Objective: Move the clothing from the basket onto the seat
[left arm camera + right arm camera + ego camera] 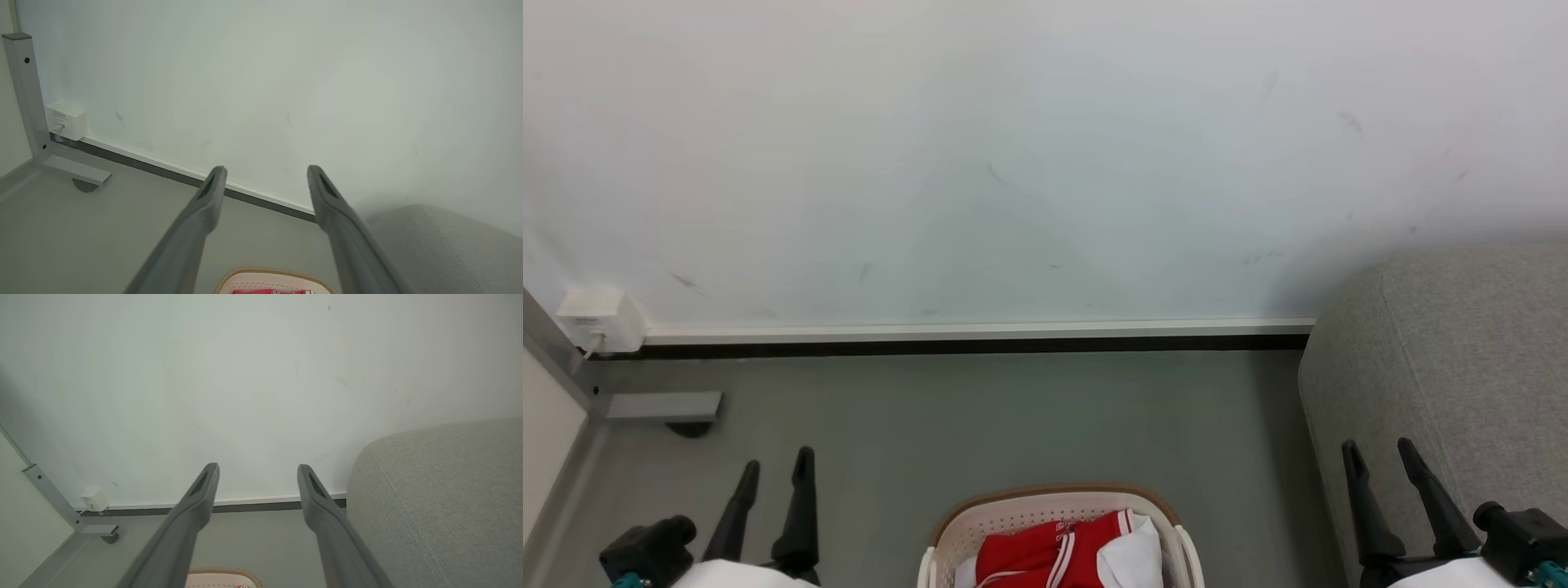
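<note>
Left tool (pixel 778 457) and right tool (pixel 1377 444) both have fingers spread apart, holding nothing. Soft red clothing (pixel 1045 551) with white stripes lies in the oval cream plastic basket (pixel 1045 500) on the grey floor (pixel 1013 416) — near the big light-grey fabric seat (pixel 1462 351).

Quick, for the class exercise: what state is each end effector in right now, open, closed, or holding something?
Left end effector: open, holding nothing.
Right end effector: open, holding nothing.
</note>
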Tool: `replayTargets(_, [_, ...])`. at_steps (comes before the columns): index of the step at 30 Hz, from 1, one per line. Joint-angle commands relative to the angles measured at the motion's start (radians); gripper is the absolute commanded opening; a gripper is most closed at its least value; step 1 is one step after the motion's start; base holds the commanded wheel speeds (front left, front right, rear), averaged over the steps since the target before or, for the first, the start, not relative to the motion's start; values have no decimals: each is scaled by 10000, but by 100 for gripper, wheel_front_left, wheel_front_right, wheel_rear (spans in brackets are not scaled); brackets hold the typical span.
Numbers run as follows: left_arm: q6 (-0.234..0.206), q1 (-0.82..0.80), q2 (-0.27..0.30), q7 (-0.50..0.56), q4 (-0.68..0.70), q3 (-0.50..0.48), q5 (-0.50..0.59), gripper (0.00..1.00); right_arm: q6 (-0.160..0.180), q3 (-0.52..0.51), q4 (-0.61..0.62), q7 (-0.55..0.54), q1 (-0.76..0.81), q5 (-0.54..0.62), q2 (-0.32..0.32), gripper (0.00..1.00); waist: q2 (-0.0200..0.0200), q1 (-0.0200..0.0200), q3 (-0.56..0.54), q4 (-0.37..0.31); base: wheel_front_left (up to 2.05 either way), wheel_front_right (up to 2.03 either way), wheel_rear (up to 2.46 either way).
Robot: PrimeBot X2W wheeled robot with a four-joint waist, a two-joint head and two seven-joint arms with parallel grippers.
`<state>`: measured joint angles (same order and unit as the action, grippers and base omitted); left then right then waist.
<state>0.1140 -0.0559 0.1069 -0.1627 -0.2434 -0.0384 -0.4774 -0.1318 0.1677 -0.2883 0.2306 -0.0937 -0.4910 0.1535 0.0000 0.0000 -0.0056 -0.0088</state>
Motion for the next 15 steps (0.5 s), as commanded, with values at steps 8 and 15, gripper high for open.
replayTargets(8, [67,44,236,-284,41,126,1053,100,14,-226,-194,125,-99,1023,-92,100,0,0,-8,-3,0,0,0])
replayTargets(15, [90,81,281,-439,-10,154,1735,100,15,-352,-377,185,-92,1722,-170,100,0,0,3,-24,0,0,0])
